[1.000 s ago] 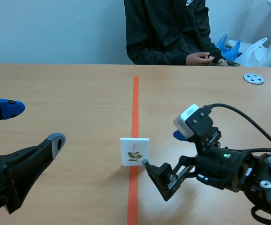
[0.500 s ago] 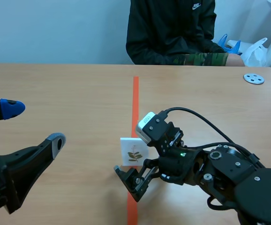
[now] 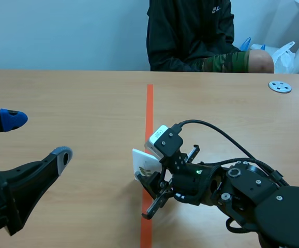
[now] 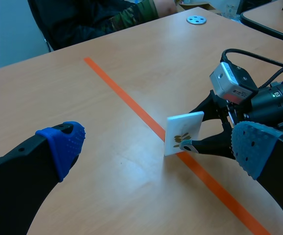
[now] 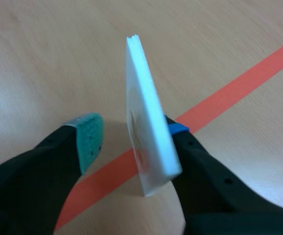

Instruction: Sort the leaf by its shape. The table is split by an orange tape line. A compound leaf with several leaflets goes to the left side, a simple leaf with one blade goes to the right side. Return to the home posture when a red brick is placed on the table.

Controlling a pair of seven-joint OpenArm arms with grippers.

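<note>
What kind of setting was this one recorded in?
Probably a lab or office room set up for robot trials: a wooden table split by an orange tape line, a person seated across, a plain wall.

The right arm has swung in from the bench's right side to the tape line. Its gripper [image 5: 131, 132] now straddles the card [image 3: 140, 161], fingers apart, with the blue pad [image 5: 178, 129] at the card's back. The card, square-on before, now stands turned and slightly further left.
</note>
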